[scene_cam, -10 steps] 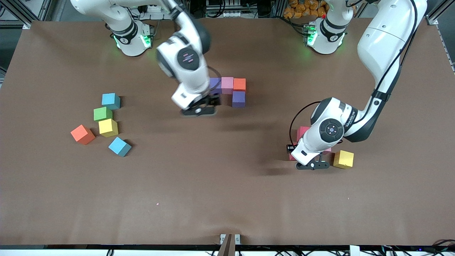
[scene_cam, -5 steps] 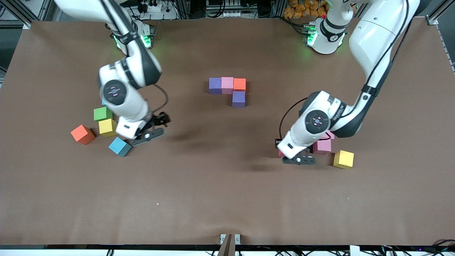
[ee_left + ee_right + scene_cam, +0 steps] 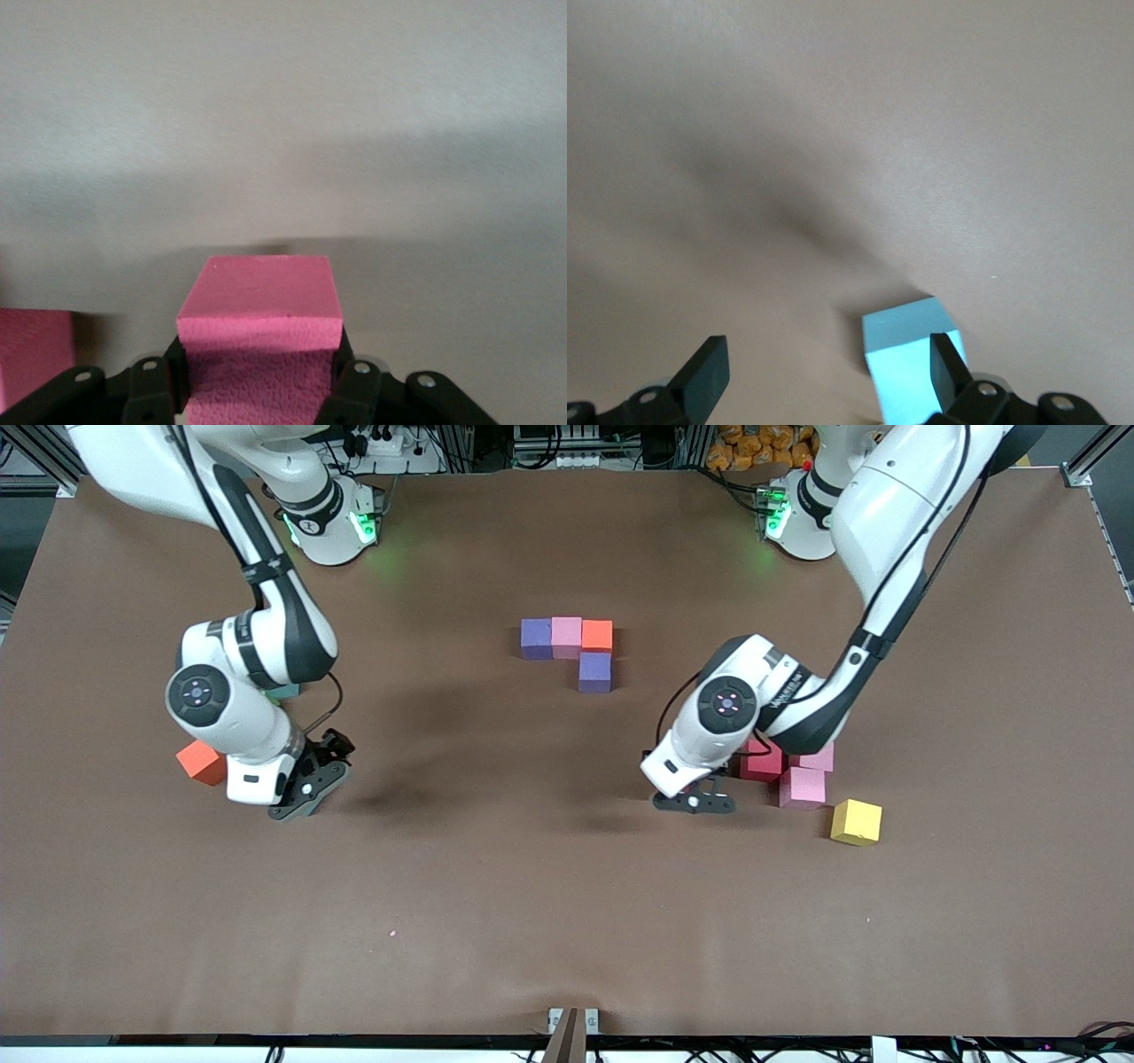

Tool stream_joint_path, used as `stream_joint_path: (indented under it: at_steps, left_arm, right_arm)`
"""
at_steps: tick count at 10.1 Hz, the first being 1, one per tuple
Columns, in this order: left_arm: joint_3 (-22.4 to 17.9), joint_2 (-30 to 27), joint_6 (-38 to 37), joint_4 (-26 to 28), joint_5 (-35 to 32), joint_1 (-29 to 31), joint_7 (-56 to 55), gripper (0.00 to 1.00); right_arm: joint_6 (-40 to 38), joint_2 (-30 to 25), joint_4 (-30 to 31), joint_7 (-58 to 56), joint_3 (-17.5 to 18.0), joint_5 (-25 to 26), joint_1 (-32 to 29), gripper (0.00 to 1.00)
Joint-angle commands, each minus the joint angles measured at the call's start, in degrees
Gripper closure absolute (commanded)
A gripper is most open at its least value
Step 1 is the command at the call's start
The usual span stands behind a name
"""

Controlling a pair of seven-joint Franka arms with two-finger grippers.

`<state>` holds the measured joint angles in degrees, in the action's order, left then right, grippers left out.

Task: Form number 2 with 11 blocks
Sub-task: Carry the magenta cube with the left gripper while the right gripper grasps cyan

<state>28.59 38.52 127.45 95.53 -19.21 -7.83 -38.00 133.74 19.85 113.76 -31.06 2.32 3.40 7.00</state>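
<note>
Fingers of the left gripper point(image 3: 261, 390) clamp a pink block point(image 3: 260, 305), lifted for carrying to the started number 2 point(image 3: 576, 646) mid-tabletop point(image 3: 532, 921). Right gripper point(image 3: 824, 372) fingers gape wide, empty, over a light blue block point(image 3: 908, 354), probably next.

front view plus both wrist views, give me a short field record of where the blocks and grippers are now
digit so far: purple foam cube, pink foam cube, orange foam cube in one row; second purple cube nearer the camera, against the orange one
left gripper: shut on a pink cube, off the table
right gripper: open, over a light blue cube
loose: yellow cube
</note>
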Motion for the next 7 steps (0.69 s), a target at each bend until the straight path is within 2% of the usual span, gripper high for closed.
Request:
stream_joint_path:
  at_steps: [1,4,7]
  left_arm:
    - [-0.2,0.8,-1.1,-1.7,0.4,-2.4,-0.9,0.77]
    - [-0.1,0.6,-1.2,-0.9,2.5,-3.4,-6.8,0.75]
    - [0.6,0.5,-1.1,-0.2,3.4,-4.6,-12.5,0.74]
  right_arm:
    - [1.2,1.1,0.1,-9.2,1.1,0.4,-4.3,0.0]
    - [2.3,4.1,-0.1,-14.3,1.1,0.3,-7.3,0.0]
    - [2.4,4.8,-0.3,-18.1,1.2,-0.2,-8.8,0.0]
